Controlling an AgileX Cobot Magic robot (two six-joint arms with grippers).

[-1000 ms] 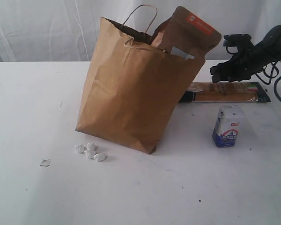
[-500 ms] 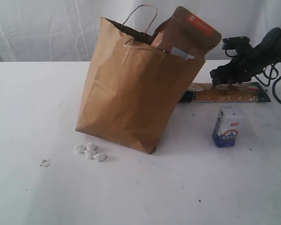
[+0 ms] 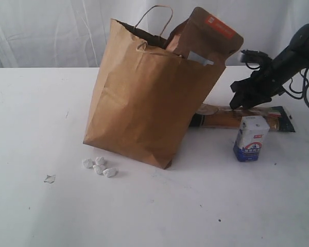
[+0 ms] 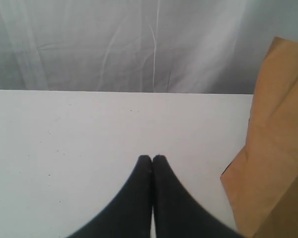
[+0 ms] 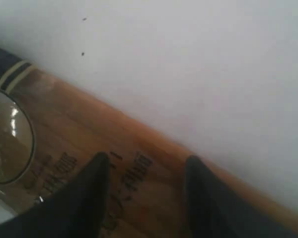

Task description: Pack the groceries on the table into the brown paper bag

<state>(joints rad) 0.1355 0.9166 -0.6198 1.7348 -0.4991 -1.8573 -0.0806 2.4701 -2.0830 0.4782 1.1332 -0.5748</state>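
The right gripper has dropped onto the packet, which has skewed beneath it. Its fingers are half-spread, so a lift does not look close yet. The bag waits toward the left gripper, whose fingers are pressed together.

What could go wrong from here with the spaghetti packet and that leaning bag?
The small carton stands close in front of the spaghetti packet, so lifting or swinging the long packet may knock it over. The brown paper bag leans, with the pouch jutting from its rim; pushing the packet in could tip the bag or jam against the pouch.
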